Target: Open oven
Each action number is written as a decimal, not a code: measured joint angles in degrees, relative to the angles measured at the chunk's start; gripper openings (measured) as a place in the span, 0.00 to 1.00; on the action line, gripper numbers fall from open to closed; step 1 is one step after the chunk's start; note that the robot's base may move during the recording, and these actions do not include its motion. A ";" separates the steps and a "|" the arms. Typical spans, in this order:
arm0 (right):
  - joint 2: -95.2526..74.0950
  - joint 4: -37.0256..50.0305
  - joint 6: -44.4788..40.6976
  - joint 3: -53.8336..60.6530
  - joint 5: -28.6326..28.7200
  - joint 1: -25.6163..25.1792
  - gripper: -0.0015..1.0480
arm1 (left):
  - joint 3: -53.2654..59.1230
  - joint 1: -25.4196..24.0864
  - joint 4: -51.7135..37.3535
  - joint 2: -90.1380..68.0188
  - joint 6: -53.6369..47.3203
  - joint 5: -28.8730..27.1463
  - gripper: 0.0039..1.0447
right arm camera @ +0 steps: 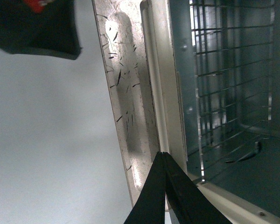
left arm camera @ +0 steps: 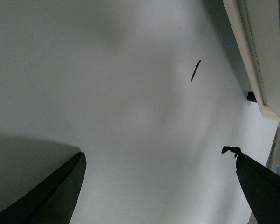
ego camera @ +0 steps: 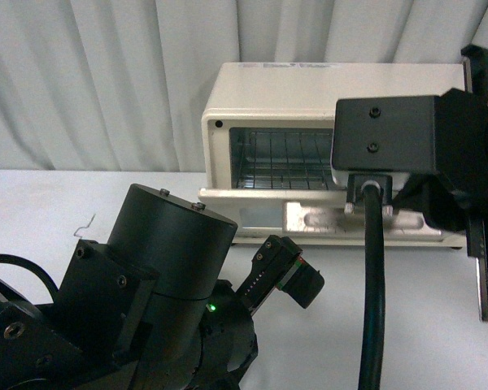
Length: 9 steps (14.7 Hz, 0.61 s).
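Right pincer (right arm camera: 163,156): fingers pressed together, nothing visibly held, tips at the cream edge of the door (right arm camera: 126,84).
Left pincer (left arm camera: 155,153): spread wide, empty, above bare table (left arm camera: 107,93).
Oven (ego camera: 268,97): at the table's back, door only partly open, wire rack (ego camera: 281,158) exposed.
Risk: extra downward pressure could strain the hinge or drag the oven forward.

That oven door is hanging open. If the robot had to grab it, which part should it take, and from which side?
Probably the free edge of the door, the long one nearest the robot. The door is only part-way down with its outer face still toward the front, hinged along the base of the oven. So that edge sticks out clear, and coming straight from the front lets one finger go over it and one under. The handle is hidden.
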<state>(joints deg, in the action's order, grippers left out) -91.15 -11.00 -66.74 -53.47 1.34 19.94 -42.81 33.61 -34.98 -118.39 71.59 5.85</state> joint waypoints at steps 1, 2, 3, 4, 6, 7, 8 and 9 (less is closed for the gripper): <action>0.31 -2.40 0.33 0.46 0.04 0.42 0.02 | 0.00 0.00 -0.02 0.00 0.00 0.00 0.94; 0.68 -4.42 0.31 0.76 0.04 0.59 0.02 | 0.00 0.00 -0.02 0.00 0.20 0.02 0.94; 1.66 -5.25 0.28 0.76 0.00 0.68 0.02 | 0.00 0.00 -0.02 0.00 0.37 0.07 0.94; 3.21 -5.27 0.28 0.76 0.00 0.66 0.02 | 0.00 -0.02 0.00 0.00 0.39 0.07 0.94; 5.55 -6.08 0.22 0.26 0.17 0.24 0.02 | 0.00 0.00 0.00 0.00 0.44 0.00 0.94; 6.25 -6.38 0.04 -0.17 0.28 -0.13 0.02 | 0.00 -0.02 0.00 0.00 0.44 0.00 0.94; 6.75 -6.84 -0.39 -0.61 0.35 -0.50 0.02 | 0.00 0.00 0.00 0.00 0.42 0.00 0.94; 7.74 -7.17 -0.81 -1.18 0.66 -0.90 0.02 | 0.00 -0.02 -0.02 0.00 0.44 0.02 0.94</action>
<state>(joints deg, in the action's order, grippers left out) -83.42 -18.17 -67.55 -54.65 2.00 19.05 -42.81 33.58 -35.00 -118.39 72.03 5.87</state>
